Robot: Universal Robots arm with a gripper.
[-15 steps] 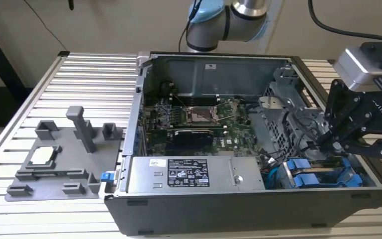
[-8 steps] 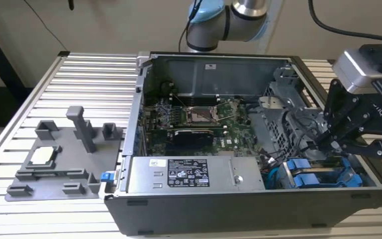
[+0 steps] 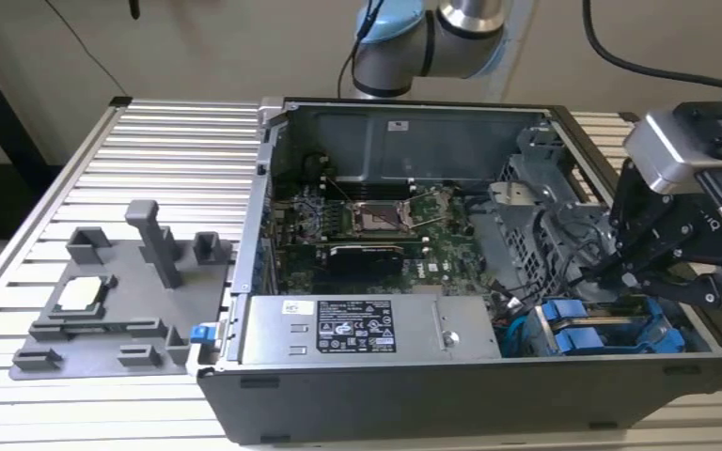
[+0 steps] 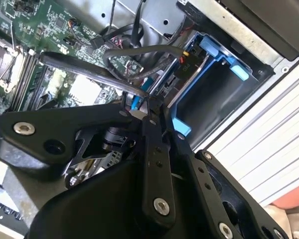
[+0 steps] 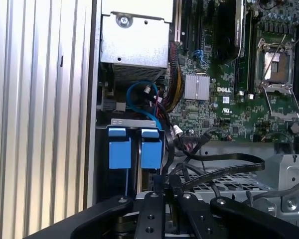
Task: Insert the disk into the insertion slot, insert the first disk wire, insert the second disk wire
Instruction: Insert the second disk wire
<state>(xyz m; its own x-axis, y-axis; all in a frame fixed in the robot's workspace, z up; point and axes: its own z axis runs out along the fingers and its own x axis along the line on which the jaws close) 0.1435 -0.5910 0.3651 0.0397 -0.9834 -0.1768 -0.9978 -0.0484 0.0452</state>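
While the gripper [image 3: 612, 268] reaches into the open computer case [image 3: 336, 395] beside two blue-fronted drives [image 5: 135, 148] (fingers pinched nearly together), whether it grips anything I cannot tell.

Bright blue carrier frame [image 5: 151, 149], green motherboard [image 5: 224, 94]

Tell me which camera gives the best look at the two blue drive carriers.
The first wrist view: both blue drive carriers sit side by side, fronts facing it. The exterior view shows them small and low in the case; the second wrist view shows blue frame edges.
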